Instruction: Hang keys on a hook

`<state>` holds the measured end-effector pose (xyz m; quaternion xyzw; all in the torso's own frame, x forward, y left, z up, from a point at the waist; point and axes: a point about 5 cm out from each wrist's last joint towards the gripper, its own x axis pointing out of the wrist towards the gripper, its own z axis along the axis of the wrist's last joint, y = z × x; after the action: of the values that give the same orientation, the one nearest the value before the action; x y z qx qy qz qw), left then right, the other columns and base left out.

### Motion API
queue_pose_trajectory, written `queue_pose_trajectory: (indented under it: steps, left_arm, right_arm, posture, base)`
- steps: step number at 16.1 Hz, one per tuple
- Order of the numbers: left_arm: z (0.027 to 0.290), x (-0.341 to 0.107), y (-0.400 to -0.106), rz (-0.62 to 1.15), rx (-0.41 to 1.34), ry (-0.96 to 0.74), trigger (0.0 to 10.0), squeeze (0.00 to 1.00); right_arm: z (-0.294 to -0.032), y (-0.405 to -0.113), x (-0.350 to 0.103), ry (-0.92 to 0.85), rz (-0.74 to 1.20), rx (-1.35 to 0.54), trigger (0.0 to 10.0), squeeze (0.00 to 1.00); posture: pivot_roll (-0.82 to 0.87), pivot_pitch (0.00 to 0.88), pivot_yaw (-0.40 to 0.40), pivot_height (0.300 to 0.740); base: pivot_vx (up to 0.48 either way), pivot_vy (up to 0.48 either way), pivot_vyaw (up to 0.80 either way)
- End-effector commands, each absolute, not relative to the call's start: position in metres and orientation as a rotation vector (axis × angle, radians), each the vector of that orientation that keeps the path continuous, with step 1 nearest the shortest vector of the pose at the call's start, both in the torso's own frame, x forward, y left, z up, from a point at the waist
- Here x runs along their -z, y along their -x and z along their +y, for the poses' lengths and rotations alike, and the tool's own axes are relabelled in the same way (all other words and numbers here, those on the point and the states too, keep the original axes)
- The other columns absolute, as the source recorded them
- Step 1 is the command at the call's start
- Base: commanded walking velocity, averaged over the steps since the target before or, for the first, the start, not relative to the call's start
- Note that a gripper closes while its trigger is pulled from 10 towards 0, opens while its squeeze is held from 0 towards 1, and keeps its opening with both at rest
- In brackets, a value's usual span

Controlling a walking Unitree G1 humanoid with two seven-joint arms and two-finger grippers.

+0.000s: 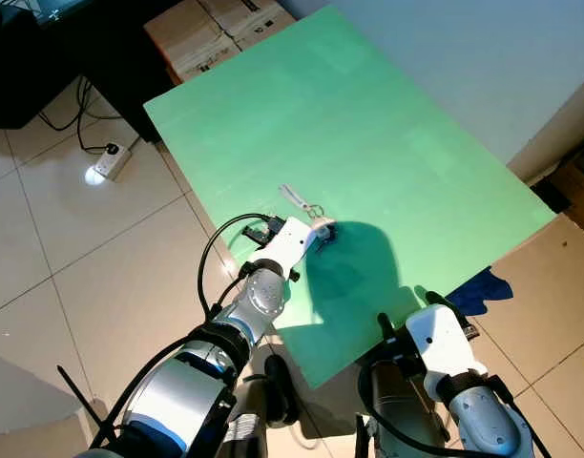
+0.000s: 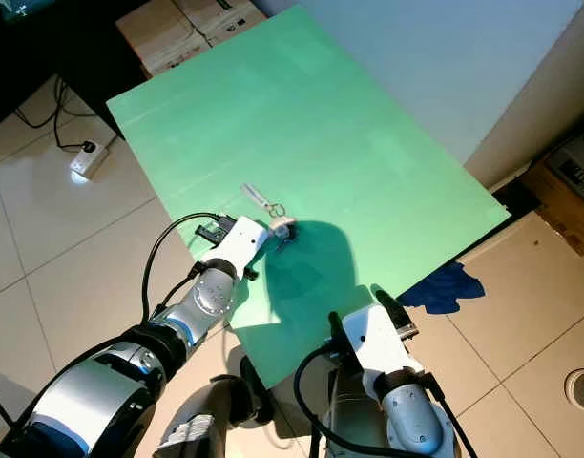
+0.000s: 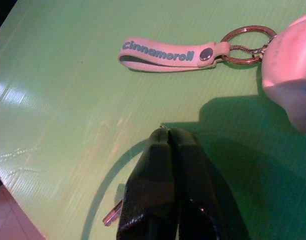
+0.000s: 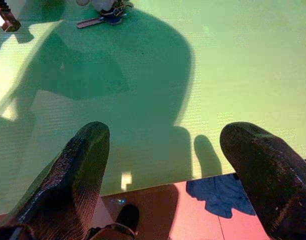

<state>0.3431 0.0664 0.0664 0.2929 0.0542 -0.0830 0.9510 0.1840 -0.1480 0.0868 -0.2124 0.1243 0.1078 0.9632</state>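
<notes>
A bunch of keys lies on the green board: a white strap marked "Cinnamoroll", a metal ring and a pale rounded charm. In the left eye view the strap lies just beyond my left gripper, whose tips rest by the charm. The left gripper has its two fingers pressed together, a little short of the strap. The small tip of some other thing pokes out beside them; whether it is pinched I cannot tell. My right gripper hangs open over the board's near edge.
The board lies over a tiled floor. Cardboard boxes sit at its far end, with a power strip and cables to the left. A blue cloth lies by the right edge. A pale wall rises behind.
</notes>
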Motion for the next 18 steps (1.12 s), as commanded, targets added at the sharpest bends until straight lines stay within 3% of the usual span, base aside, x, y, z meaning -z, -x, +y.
queue_pose_trajectory:
  steps: [1,8,12,14,15,18]
  left_arm:
    - [0.072,-0.055,-0.337,0.16,0.162,-0.607,0.0,0.0]
    - [0.083,-0.066,-0.346,0.137,0.118,-0.546,0.0,0.0]
    - [0.092,-0.091,-0.361,0.076,0.145,-0.325,0.0,0.0]
    - [0.105,-0.114,-0.37,-0.011,0.176,-0.046,0.0,0.0]
    - [0.108,-0.12,-0.371,-0.04,0.188,0.001,0.0,0.0]
    - [0.125,-0.143,-0.356,-0.225,0.313,0.157,0.0,0.0]
  right_arm:
    - [-0.144,-0.179,-0.082,0.422,0.282,-0.238,10.0,0.0]
    - [-0.145,-0.194,-0.082,0.425,0.254,-0.218,10.0,0.0]
    - [-0.147,-0.216,-0.085,0.423,0.193,-0.188,10.0,0.0]
    - [-0.141,-0.234,-0.095,0.395,0.125,-0.187,10.0,0.0]
    - [-0.139,-0.237,-0.097,0.385,0.112,-0.188,10.0,0.0]
    - [-0.128,-0.249,-0.114,0.307,0.03,-0.217,10.0,0.0]
  posture:
    - [-0.39,0.373,0.18,0.74]
    - [-0.36,0.334,0.197,0.74]
    - [-0.3,0.236,0.199,0.74]
    - [-0.26,0.156,0.186,0.74]
    - [-0.26,0.139,0.181,0.74]
    - [-0.22,0.043,0.143,0.74]
  base:
    - [0.0,0.0,0.0]
    - [0.0,0.0,0.0]
    - [0.0,0.0,0.0]
    - [0.0,0.0,0.0]
    - [0.0,0.0,0.0]
    - [0.0,0.0,0.0]
